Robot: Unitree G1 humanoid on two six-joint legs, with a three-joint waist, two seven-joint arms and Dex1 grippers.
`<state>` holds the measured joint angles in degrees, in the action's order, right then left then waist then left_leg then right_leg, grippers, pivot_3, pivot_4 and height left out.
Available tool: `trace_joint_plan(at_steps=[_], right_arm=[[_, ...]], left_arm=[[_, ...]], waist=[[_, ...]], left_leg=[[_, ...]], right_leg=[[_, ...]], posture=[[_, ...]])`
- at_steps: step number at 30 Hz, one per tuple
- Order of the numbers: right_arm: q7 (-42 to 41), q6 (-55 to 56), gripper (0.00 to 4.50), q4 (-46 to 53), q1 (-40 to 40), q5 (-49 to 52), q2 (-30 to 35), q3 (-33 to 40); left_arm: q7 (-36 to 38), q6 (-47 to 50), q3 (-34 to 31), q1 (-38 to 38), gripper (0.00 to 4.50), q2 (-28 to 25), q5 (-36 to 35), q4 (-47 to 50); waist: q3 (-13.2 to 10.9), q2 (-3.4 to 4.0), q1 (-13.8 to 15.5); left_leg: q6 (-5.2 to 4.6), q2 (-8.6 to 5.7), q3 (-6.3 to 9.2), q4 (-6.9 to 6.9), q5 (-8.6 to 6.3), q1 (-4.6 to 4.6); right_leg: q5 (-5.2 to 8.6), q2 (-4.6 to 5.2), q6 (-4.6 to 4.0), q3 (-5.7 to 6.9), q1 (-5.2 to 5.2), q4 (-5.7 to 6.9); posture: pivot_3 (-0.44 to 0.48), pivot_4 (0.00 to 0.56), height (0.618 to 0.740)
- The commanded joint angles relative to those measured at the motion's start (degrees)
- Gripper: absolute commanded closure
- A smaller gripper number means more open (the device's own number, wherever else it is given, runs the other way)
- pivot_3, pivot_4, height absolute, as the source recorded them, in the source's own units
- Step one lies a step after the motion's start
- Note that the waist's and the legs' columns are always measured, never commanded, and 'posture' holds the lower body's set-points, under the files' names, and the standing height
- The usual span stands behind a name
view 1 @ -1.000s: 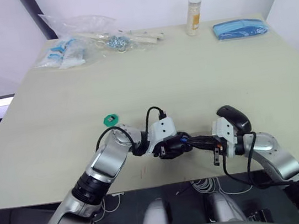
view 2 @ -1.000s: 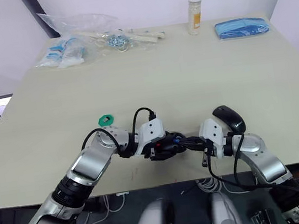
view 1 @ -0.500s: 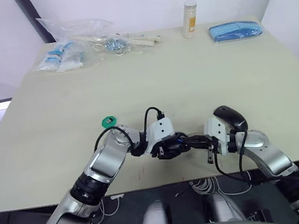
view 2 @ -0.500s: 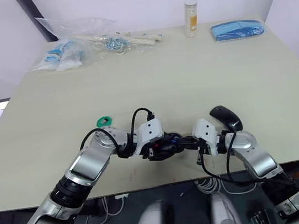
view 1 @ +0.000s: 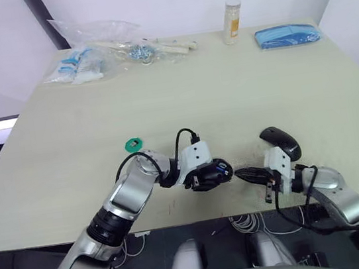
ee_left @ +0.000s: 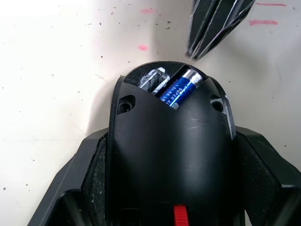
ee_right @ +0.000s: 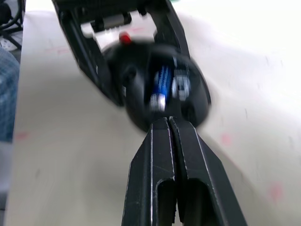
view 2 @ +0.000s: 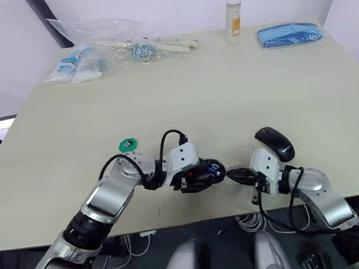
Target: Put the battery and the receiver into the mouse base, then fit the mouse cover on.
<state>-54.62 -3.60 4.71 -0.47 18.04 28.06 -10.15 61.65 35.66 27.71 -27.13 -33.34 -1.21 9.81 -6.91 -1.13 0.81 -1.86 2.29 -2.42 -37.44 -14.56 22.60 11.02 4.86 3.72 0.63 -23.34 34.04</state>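
My left gripper (view 1: 207, 176) is shut on the black mouse base (view 1: 215, 169), its fingers (ee_left: 89, 174) clamping the sides. In the base's open compartment lies the blue battery (ee_left: 181, 89), with the small silver receiver (ee_left: 154, 80) in the slot beside it. The red scroll wheel (ee_left: 179, 214) faces my left wrist. My right gripper (view 1: 241, 175) is shut and empty, and its tips (ee_right: 164, 121) point at the compartment end from a short gap away. The glossy black mouse cover (view 1: 279, 142) lies on the table just beyond my right wrist.
A green disc (view 1: 132, 143) lies behind my left forearm. Plastic bags (view 1: 82, 61), a bottle (view 1: 233, 20) and a blue cloth (view 1: 287, 34) line the table's far edge. Both grippers are close to the table's front edge (view 1: 198, 222).
My right gripper has pulled back to the right, away from the mouse base it was touching. The left gripper still holds the base in the same place.
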Motion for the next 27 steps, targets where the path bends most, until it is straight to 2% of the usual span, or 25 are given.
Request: trace_joint_plan(at_steps=[1,2,5,10,11,12,13,20,27], right_arm=[[-3.4,1.5,4.44,3.2,2.0,5.1,1.6,4.6],[-3.9,2.1,4.44,3.6,3.3,6.7,1.9,6.6],[-5.4,3.9,3.65,3.9,6.6,9.0,3.1,10.9],[-8.1,6.4,1.14,4.0,10.8,10.8,4.2,14.5],[-8.9,7.1,0.51,3.8,11.8,10.9,4.5,15.1],[-9.8,7.6,0.2,3.7,12.6,11.3,4.8,15.7],[-10.6,7.5,0.04,3.6,13.4,12.1,5.0,16.5],[-17.4,11.2,0.04,-0.8,15.8,15.9,7.9,23.7],[-25.0,10.6,0.04,-8.2,12.0,21.1,11.1,30.3]], left_arm=[[0.2,0.8,3.1,1.1,1.51,-0.2,1.4,-3.4],[0.3,0.6,3.0,1.0,1.51,-0.2,1.5,-3.6],[0.4,-0.1,3.0,0.5,1.51,0.0,1.6,-4.5],[0.6,-1.0,3.3,-0.3,1.51,0.5,1.8,-5.7],[0.6,-1.2,3.3,-0.4,1.51,0.6,1.8,-5.9],[0.6,-1.3,3.3,-0.5,1.51,0.7,1.8,-6.1],[0.7,-1.5,3.3,-0.6,1.51,0.8,1.9,-6.4],[0.8,-2.8,3.5,-1.5,1.51,1.4,2.1,-7.9],[0.5,-3.1,3.4,-1.3,1.51,1.6,2.1,-8.2]], waist=[[0.0,-0.01,0.0],[0.0,0.0,0.2],[0.0,-0.01,0.2],[0.0,-0.01,0.2],[0.0,0.0,0.2],[0.0,0.0,0.2],[0.0,0.01,0.4],[0.0,0.02,0.8],[0.0,0.07,1.2]], left_leg=[[0.0,0.0,0.02,0.0,0.0,0.0],[0.0,0.0,0.02,0.0,0.0,0.0],[0.0,-0.02,0.05,0.0,0.0,0.03],[0.0,-0.04,0.04,-0.02,0.0,0.02],[0.0,-0.03,0.06,-0.04,0.0,0.01],[0.0,-0.03,0.06,-0.04,0.0,0.01],[0.0,-0.03,0.05,-0.06,0.0,0.01],[-0.01,-0.08,0.02,-0.11,0.01,0.03],[-0.01,-0.06,0.01,-0.13,0.01,0.01]], right_leg=[[0.0,0.0,0.0,0.0,0.0,0.0],[0.0,0.0,0.0,0.0,0.0,0.0],[0.0,0.0,0.0,0.02,0.01,-0.01],[0.0,0.01,0.01,0.0,0.01,-0.01],[0.0,0.01,0.01,0.01,0.02,0.0],[0.0,0.01,0.01,0.01,0.02,0.0],[0.0,0.02,0.01,0.01,0.02,0.0],[0.0,0.07,0.02,-0.02,0.04,-0.02],[0.0,0.04,0.01,-0.03,0.05,0.0]], posture=[[0.0,0.15,0.74],[0.0,0.15,0.74],[0.0,0.15,0.74],[0.0,0.15,0.74],[0.0,0.15,0.74],[0.0,0.15,0.74],[0.0,0.15,0.74],[0.0,0.15,0.74],[0.0,0.15,0.74]])
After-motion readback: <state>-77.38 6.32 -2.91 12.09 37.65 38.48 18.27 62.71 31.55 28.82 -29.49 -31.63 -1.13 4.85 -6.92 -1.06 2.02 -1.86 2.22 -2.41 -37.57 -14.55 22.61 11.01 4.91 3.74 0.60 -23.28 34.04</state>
